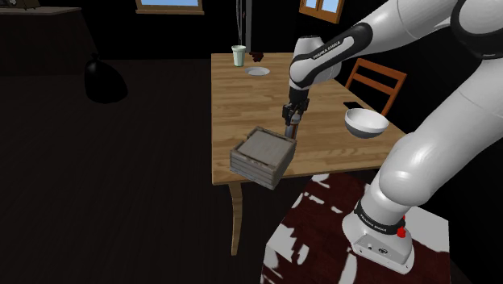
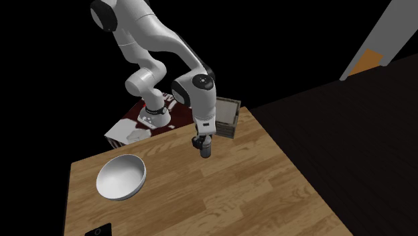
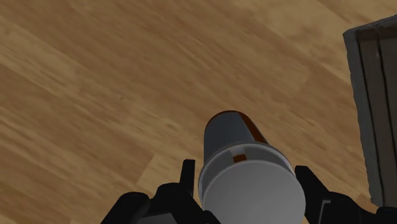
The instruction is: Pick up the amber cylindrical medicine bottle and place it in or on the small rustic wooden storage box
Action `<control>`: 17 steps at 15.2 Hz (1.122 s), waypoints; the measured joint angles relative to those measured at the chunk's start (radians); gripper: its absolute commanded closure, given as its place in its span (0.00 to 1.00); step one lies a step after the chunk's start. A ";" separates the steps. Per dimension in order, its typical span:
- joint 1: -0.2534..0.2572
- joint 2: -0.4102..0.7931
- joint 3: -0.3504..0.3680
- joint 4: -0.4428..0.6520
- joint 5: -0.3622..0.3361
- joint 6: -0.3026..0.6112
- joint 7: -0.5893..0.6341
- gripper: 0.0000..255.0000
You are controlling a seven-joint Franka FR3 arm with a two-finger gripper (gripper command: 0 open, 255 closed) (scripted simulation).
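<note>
Holds the bottle [image 3: 236,137] clasped in the gripper [image 3: 245,184] by its white-capped end, with fingers [image 3: 187,180] pressed to its sides, over the desk [image 3: 95,95] near the box [image 3: 375,89].

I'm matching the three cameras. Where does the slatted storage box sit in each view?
Shoulder view: box at centre, on the table's near corner, just below-left of the claw.
Second exterior view: box upper middle, at the table's far corner, behind the claw.
Wrist view: box beside the claw-held bottle.
Shared landmark: the claw.
</note>
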 measured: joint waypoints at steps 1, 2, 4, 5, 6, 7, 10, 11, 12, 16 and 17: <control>0.000 -0.004 0.001 0.006 -0.001 -0.010 0.001 1.00; 0.000 -0.010 0.003 0.014 -0.002 -0.024 0.003 1.00; -0.001 -0.025 0.005 0.026 -0.005 -0.051 0.005 1.00; -0.001 -0.036 0.006 0.031 -0.007 -0.066 0.007 1.00; -0.002 -0.043 0.007 0.039 -0.009 -0.081 0.008 1.00; -0.003 -0.051 0.008 0.046 -0.011 -0.096 0.008 1.00; -0.003 -0.074 0.014 0.067 -0.014 -0.139 0.013 1.00; -0.003 -0.076 0.014 0.080 -0.014 -0.154 0.013 1.00; -0.003 -0.082 0.015 0.089 -0.014 -0.168 0.013 1.00; -0.002 -0.101 0.021 0.125 -0.016 -0.224 0.017 1.00; -0.003 -0.109 0.023 0.132 -0.017 -0.239 0.018 1.00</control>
